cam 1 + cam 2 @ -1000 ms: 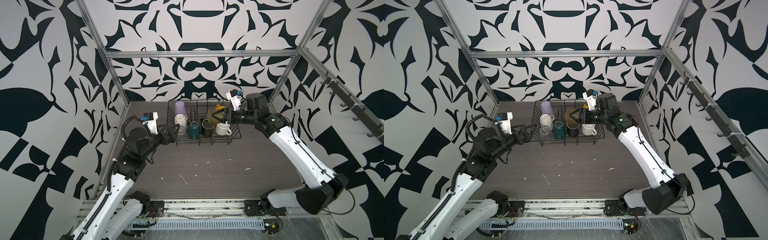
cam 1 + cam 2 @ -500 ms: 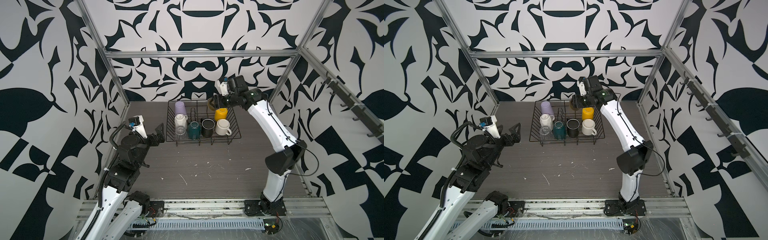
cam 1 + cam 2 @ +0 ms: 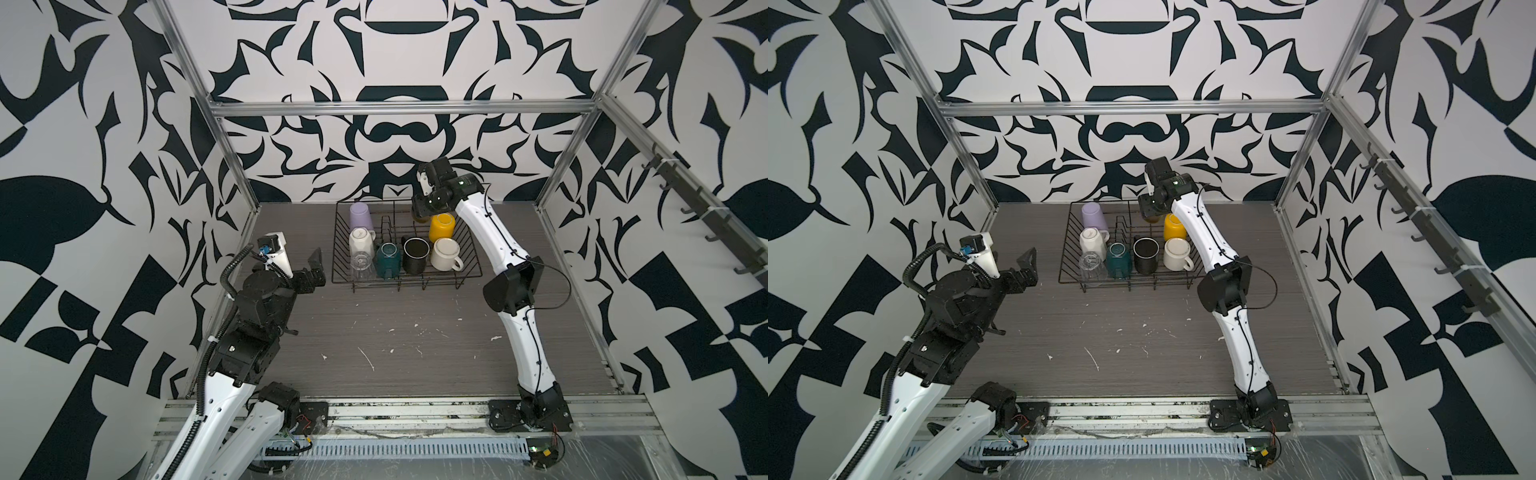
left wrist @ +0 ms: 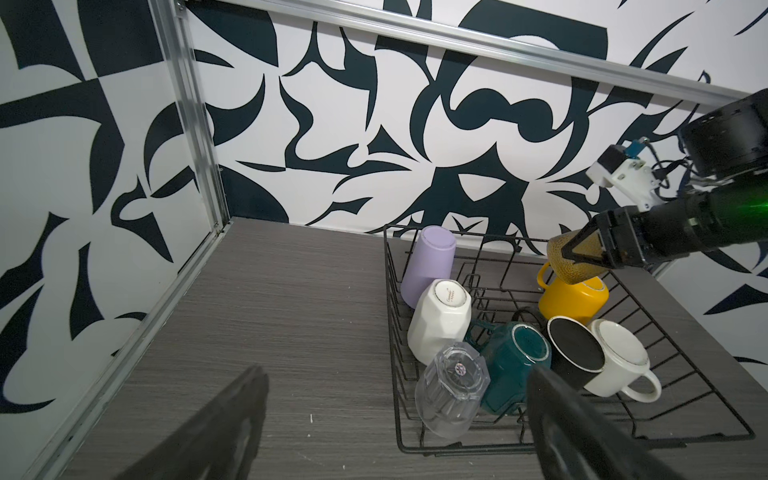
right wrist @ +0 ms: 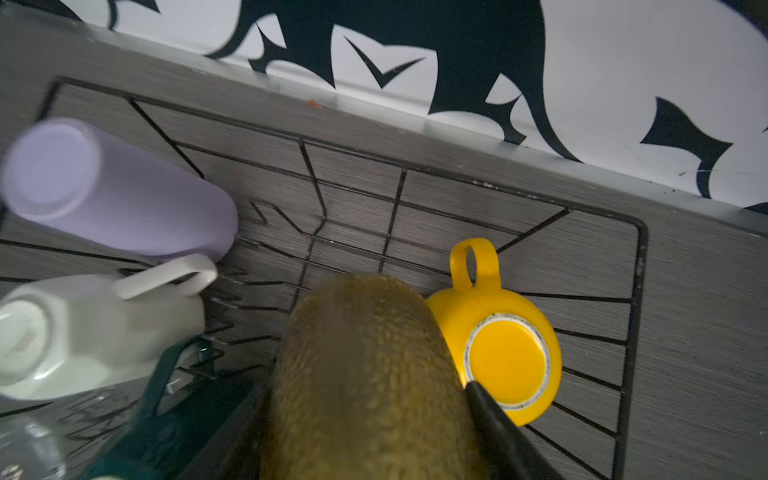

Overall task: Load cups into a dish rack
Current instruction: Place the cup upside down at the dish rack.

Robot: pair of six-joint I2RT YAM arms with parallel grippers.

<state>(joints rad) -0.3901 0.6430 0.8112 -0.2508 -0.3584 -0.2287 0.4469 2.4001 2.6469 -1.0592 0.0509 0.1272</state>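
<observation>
Olive-brown cup (image 5: 361, 365) is gripped by right claw (image 4: 584, 253) over dish rack (image 3: 471, 253) back row, just beside yellow mug (image 3: 442, 226). Left claw (image 3: 316, 269) is held open and empty over worktop (image 3: 395, 332). Yellow mug could be knocked if the cup is lowered crooked.

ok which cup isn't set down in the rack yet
The olive-brown cup: the right gripper holds it above the rack, beside the yellow mug. The other seven all rest inside it.

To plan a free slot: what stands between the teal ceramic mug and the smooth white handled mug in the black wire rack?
Only a black cylindrical mug, seen in both top views and the left wrist view.
</observation>
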